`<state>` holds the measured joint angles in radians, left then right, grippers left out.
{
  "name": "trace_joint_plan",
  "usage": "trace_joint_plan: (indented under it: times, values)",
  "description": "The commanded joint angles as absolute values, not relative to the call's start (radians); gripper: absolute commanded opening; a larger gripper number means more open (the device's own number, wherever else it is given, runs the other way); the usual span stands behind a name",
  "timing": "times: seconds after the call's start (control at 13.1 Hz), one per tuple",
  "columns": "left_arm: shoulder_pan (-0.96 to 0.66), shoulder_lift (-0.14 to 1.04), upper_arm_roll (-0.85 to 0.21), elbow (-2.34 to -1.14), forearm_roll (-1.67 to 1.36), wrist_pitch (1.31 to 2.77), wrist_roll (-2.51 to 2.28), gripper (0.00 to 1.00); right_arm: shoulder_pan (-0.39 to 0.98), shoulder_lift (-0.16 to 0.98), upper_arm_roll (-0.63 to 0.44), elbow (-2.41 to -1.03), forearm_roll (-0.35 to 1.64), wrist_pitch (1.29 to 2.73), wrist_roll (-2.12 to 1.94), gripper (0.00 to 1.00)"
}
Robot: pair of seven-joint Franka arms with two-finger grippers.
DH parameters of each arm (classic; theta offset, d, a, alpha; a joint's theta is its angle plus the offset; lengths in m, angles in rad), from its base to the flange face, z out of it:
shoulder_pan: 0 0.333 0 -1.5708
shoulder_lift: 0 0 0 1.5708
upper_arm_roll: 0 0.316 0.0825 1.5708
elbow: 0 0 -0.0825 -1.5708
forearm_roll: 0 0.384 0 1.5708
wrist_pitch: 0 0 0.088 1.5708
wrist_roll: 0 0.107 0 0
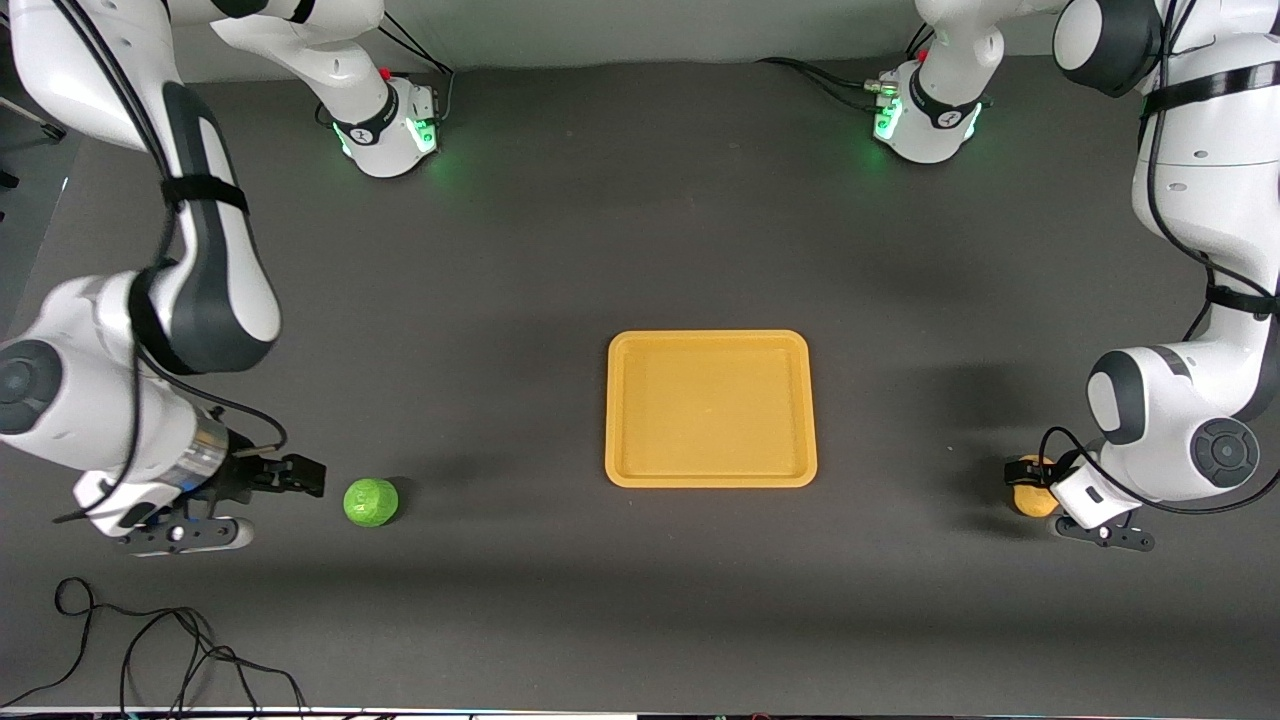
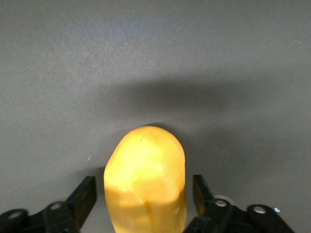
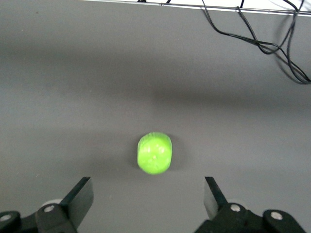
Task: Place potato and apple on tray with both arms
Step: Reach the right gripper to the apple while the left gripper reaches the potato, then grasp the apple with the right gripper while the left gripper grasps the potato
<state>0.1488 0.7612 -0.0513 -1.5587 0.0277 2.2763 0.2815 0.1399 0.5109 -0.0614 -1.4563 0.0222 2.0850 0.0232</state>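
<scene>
The yellow-orange tray (image 1: 611,410) lies flat in the middle of the table with nothing on it. The green apple (image 1: 370,502) rests on the table toward the right arm's end. My right gripper (image 1: 300,476) is beside it, raised, and open. In the right wrist view the apple (image 3: 154,153) lies just ahead of the open right gripper (image 3: 147,191), not between the fingers. The yellow-tan potato (image 1: 1033,498) lies toward the left arm's end, partly hidden by my left gripper (image 1: 1030,482). In the left wrist view the potato (image 2: 146,179) sits between the open fingers (image 2: 85,196), with a gap on each side.
Loose black cables (image 1: 150,650) lie by the table's front edge at the right arm's end and also show in the right wrist view (image 3: 262,34). The two arm bases (image 1: 390,130) stand along the table's back edge.
</scene>
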Motion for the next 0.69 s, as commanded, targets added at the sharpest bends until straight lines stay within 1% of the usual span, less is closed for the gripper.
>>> trace_joint_plan:
  times: [0.0,0.08,0.23,0.38,0.46,0.61]
  values:
    - [0.133,0.738,-0.060,-1.528,0.025,2.195,0.244,0.15,0.149,0.535,-0.067,-1.519,0.051,2.204,0.009,1.00]
    - [0.121,0.736,-0.061,-1.510,0.025,2.157,0.204,0.08,0.149,0.561,-0.067,-1.519,0.051,2.238,0.011,1.00]
    - [0.095,0.689,-0.089,-1.508,0.025,2.055,0.119,0.09,0.150,0.604,-0.066,-1.520,0.051,2.270,0.015,1.00]
    - [0.083,0.619,-0.155,-1.512,0.025,1.943,-0.013,0.09,0.146,0.643,-0.066,-1.541,0.052,2.324,0.015,1.00]
    - [0.078,0.589,-0.196,-1.520,0.026,1.909,-0.075,0.09,0.146,0.658,-0.066,-1.560,0.069,2.357,0.015,1.00]
    - [0.020,0.543,-0.213,-1.560,0.028,1.891,-0.191,0.09,0.146,0.676,-0.066,-1.597,0.095,2.402,0.008,1.00]
